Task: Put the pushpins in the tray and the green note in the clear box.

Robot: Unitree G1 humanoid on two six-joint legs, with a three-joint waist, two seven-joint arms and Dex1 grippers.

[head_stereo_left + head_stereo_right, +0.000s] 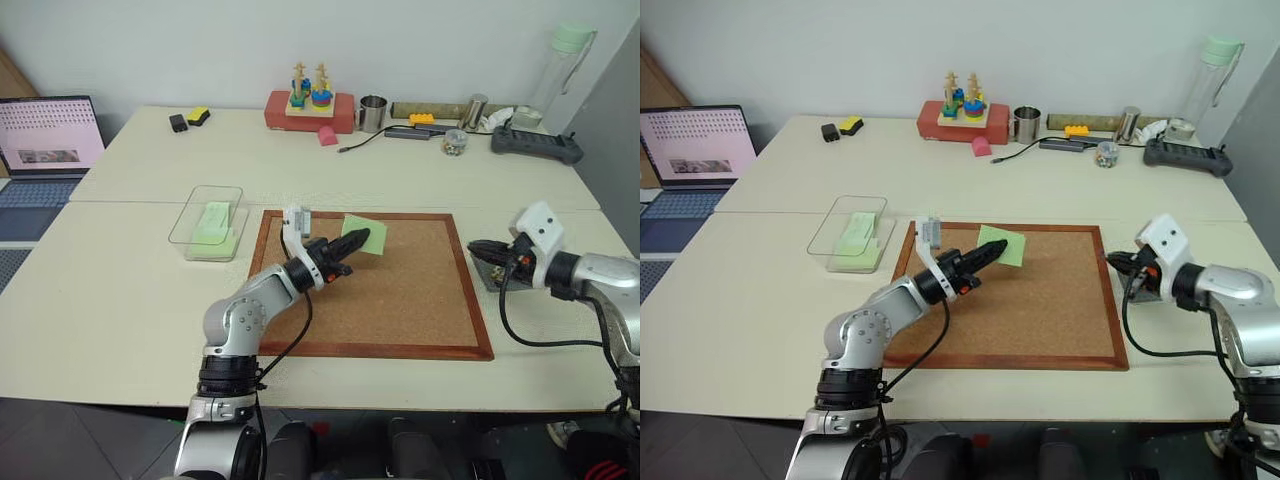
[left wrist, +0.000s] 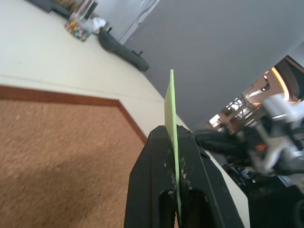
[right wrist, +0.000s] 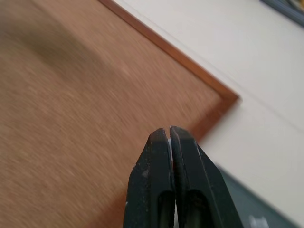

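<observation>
My left gripper (image 1: pixel 368 238) is shut on the pale green note (image 1: pixel 356 226), holding it on edge a little above the cork board (image 1: pixel 400 295). In the left wrist view the note (image 2: pixel 169 104) stands up between the black fingers (image 2: pixel 152 161). The clear box (image 1: pixel 190 215) lies left of the board with green slips inside. My right gripper (image 1: pixel 476 248) hovers shut just past the board's right edge, above the small dark grey tray (image 1: pixel 493 280). Its fingertips (image 3: pixel 159 142) are pressed together, and I cannot tell whether a pin sits between them. The pushpins are partly hidden.
Along the far edge stand a red stacking toy (image 1: pixel 310 108), a metal cup (image 1: pixel 372 113), a small jar of coloured bits (image 1: pixel 455 143), a black power strip (image 1: pixel 535 145) and a bottle (image 1: pixel 565 65). An open laptop (image 1: pixel 45 135) is at the far left.
</observation>
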